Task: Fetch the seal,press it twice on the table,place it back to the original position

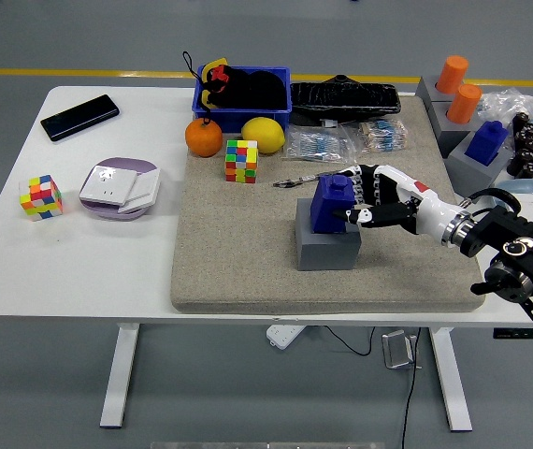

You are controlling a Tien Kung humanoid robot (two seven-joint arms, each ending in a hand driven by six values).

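A blue seal [327, 204] stands on a grey block [324, 249] in the middle of the beige mat [238, 267]. My right hand [360, 198] reaches in from the right and is shut on the seal: its fingers wrap over the top and back, and the thumb presses the front right side. The seal's base rests in or just above the block's top; I cannot tell which. The left arm is out of view.
A second blue seal [487, 142] and two orange cylinders [453, 73] stand on grey blocks at the far right. Behind the hand lie packets [327, 145], a Rubik's cube [241, 161], an orange [204, 137], a lemon [263, 135] and a blue bin [243, 94].
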